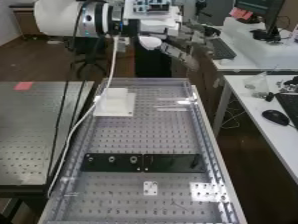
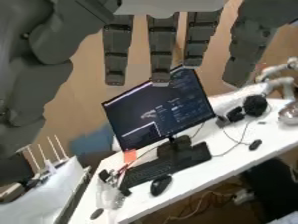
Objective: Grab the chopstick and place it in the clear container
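In the high view the hand is held above the far end of the bench, fingers stretched out toward the right, with nothing seen in them. The wrist view has the hand with its fingers straight and spread, and the thumb side apart from them. Thin pale strips lie on the far right part of the perforated bench top; whether they are a chopstick or edges of the clear container, I cannot tell. The hand is well above them and apart.
A white block stands on the bench's far left part, a pale cable passing beside it. Dark plates cross the middle. A small white plate lies nearer. To the right, a white desk holds a mouse and a keyboard.
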Motion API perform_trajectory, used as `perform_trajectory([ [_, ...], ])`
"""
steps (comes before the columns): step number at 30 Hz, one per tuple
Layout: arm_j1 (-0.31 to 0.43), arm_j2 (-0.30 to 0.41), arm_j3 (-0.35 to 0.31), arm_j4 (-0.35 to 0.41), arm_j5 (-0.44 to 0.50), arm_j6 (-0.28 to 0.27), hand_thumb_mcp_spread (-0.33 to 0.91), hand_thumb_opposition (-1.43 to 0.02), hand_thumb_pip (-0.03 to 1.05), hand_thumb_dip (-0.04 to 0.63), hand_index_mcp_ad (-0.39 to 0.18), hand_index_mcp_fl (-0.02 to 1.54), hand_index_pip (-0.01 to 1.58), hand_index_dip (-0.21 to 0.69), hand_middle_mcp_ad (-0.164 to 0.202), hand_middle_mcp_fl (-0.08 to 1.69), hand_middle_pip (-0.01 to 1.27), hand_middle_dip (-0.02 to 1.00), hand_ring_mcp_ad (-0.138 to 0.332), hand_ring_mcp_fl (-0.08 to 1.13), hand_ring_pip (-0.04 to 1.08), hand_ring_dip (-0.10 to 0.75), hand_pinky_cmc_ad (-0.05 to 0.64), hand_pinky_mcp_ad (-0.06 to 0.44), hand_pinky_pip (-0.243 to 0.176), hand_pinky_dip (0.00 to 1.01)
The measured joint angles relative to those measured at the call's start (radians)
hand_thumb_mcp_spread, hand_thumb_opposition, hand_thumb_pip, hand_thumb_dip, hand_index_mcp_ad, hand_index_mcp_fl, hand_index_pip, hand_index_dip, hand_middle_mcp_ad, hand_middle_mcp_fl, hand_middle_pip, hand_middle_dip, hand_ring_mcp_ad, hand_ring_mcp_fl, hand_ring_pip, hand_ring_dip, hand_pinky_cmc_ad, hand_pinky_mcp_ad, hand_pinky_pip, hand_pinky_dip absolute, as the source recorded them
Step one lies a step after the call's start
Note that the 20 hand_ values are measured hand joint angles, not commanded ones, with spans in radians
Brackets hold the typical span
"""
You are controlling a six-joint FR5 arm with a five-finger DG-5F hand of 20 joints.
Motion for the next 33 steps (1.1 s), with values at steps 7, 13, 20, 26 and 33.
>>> perform_trajectory([
  [7,-0.033,0.079,-0.042,-0.018,-0.116,-0.255,0.21,-0.67,0.45,0.079,-0.222,0.28,0.02,0.363,0.061,0.21,0.10,0.35,0.136,0.01,0.10,0.229,0.508,0.380,-0.021,0.25],
  [13,-0.039,0.117,-0.045,-0.074,-0.143,-0.429,0.18,-0.67,0.48,0.079,-0.222,0.26,0.03,0.314,0.061,0.21,0.10,0.35,0.134,0.01,0.10,0.229,0.508,0.380,0.002,0.20],
  [20,-0.032,0.133,-0.042,-0.114,-0.091,-0.455,0.16,-0.67,0.48,0.079,-0.234,0.24,0.04,0.290,0.051,0.21,0.10,0.34,0.133,0.01,0.10,0.229,0.508,0.380,0.003,0.18],
  [26,-0.008,0.141,-0.043,-0.120,0.041,-0.430,0.16,-0.67,0.48,0.079,-0.220,0.24,0.04,0.293,0.061,0.21,0.10,0.34,0.136,0.04,0.10,0.229,0.508,0.403,0.003,0.18],
  [33,0.007,0.145,-0.034,-0.135,0.064,-0.413,0.16,-0.65,0.48,0.079,-0.223,0.27,0.04,0.295,0.058,0.21,0.10,0.34,0.136,0.04,0.10,0.229,0.541,0.410,0.003,0.19],
])
